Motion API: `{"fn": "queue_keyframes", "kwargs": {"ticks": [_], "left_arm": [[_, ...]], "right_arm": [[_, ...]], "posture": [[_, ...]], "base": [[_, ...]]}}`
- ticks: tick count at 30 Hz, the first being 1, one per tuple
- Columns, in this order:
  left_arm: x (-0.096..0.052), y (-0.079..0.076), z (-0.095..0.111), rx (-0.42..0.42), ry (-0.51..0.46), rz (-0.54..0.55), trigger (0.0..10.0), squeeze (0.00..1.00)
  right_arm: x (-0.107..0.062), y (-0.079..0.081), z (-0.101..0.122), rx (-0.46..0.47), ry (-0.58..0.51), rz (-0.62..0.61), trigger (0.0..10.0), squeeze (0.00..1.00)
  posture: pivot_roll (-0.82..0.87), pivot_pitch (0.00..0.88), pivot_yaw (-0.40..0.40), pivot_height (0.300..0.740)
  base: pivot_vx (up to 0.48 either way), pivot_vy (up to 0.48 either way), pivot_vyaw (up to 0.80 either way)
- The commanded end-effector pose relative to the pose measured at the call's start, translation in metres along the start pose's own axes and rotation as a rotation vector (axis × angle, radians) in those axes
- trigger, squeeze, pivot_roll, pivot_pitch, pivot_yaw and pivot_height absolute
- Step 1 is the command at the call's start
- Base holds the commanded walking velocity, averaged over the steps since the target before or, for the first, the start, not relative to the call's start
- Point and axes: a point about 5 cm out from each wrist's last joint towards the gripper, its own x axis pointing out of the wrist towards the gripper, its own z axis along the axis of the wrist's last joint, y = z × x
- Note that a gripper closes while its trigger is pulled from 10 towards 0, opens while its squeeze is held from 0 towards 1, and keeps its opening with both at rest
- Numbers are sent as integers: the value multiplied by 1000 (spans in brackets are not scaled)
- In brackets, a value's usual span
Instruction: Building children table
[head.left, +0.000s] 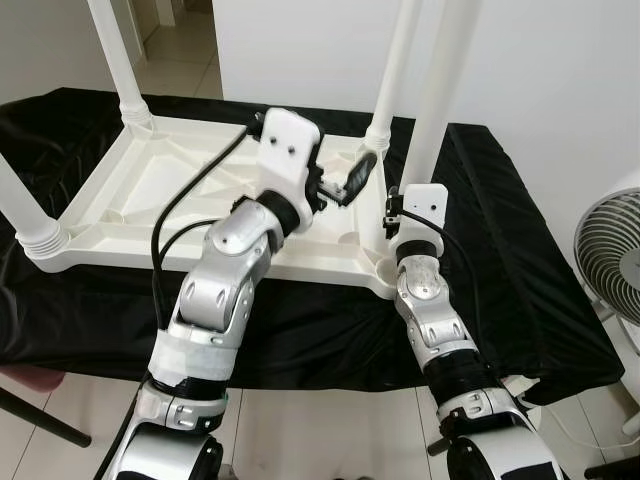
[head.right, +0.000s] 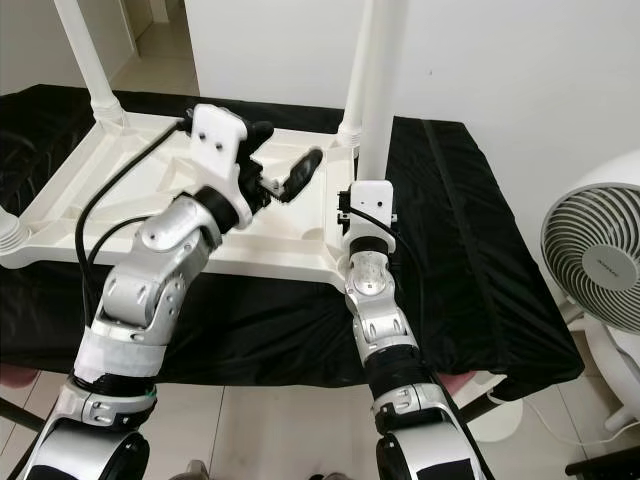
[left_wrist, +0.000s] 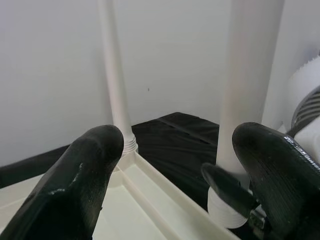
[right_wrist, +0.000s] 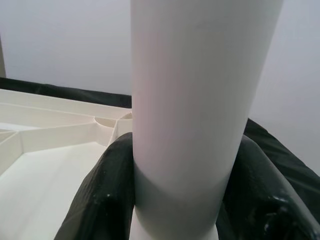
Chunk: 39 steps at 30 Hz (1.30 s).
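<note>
A white children's table (head.left: 140, 190) lies upside down on a black cloth (head.left: 500, 250). Legs stand upright at its far left (head.left: 118, 60), near left (head.left: 22, 215) and far right (head.left: 393, 70) corners. At the near right corner, my right gripper (right_wrist: 180, 200) is shut around the base of another white leg (head.left: 442, 90), which is held upright just right of the corner socket. My left gripper (head.right: 282, 152) hovers open above the table's underside, just left of that leg, with nothing between its fingers (left_wrist: 85, 175).
A white floor fan (head.right: 595, 265) stands to the right of the covered surface. A white wall rises close behind the table. Pale floor tiles show below the cloth's front edge.
</note>
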Motion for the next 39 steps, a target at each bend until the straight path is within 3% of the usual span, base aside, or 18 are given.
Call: {"fn": "queue_keyframes", "kwargs": {"ticks": [1, 4, 12, 22, 24, 29, 39], "left_arm": [[-4, -6, -11, 31, 41, -26, 10000, 0], [-16, -9, -28, 68, 98, -16, 10000, 0], [-29, -10, -40, 138, 129, -12, 10000, 0], [-42, -12, -52, 121, 182, -69, 10000, 0], [-53, -16, -62, 132, 223, -114, 10000, 0], [-64, -20, -70, 117, 257, -168, 10000, 0], [-77, -29, -76, 95, 304, -246, 10000, 0]], "right_arm": [[-4, -3, -1, -16, 7, 28, 10000, 0], [-12, -4, 5, -13, -39, 79, 10000, 0], [-27, -8, 9, 26, -65, 122, 10000, 0], [-34, -11, 8, 40, -60, 146, 10000, 0], [-36, -15, 6, 39, -46, 140, 10000, 0], [-37, -19, 6, 53, -40, 133, 10000, 0], [-46, -17, 5, 88, -5, 162, 10000, 0]], "posture": [[129, 37, -51, 740], [126, 37, -52, 740], [124, 40, -54, 740], [123, 56, -57, 740], [120, 71, -55, 740], [116, 85, -44, 740], [118, 96, -38, 740]], "base": [[0, 0, 0], [0, 0, 0], [0, 0, 0], [0, 0, 0], [0, 0, 0], [0, 0, 0], [0, 0, 0]]}}
